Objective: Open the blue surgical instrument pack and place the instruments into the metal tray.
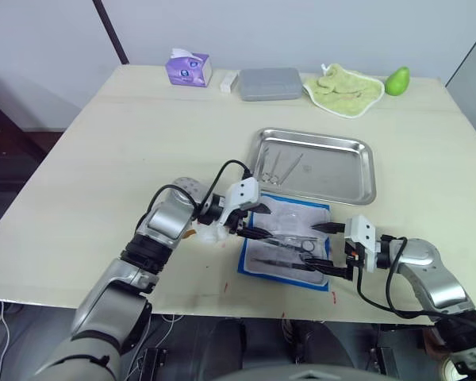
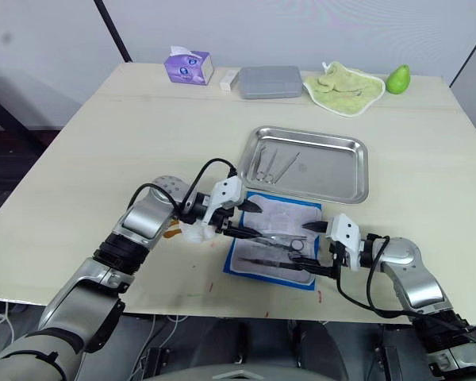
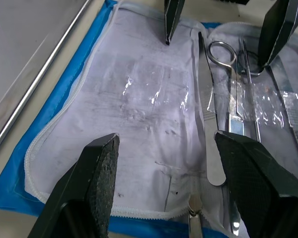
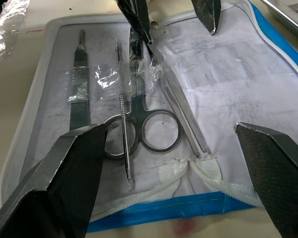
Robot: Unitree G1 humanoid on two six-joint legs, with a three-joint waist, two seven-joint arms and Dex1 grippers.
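Note:
The blue surgical instrument pack (image 1: 289, 213) lies open near the table's front edge, white lining up. Several instruments (image 4: 139, 124) sit in its clear pockets: scissors, a flat handle (image 4: 79, 99) and thin forceps (image 3: 206, 99). My left gripper (image 1: 256, 221) hovers open over the pack's left half, nothing between its fingers (image 3: 97, 183). My right gripper (image 1: 321, 248) stands open at the pack's right edge, facing the left one, its fingers (image 4: 64, 183) astride the ring handles without touching them. Behind the pack is the metal tray (image 1: 337, 171), with a few instruments (image 1: 276, 165) at its left end.
Crumpled clear plastic (image 1: 210, 234) lies by my left gripper. Along the table's far edge stand a purple tissue box (image 1: 189, 69), a small white item (image 1: 228, 81), a grey flat box (image 1: 270, 83), a yellow-green cloth (image 1: 345, 89) and a green pear (image 1: 397, 80).

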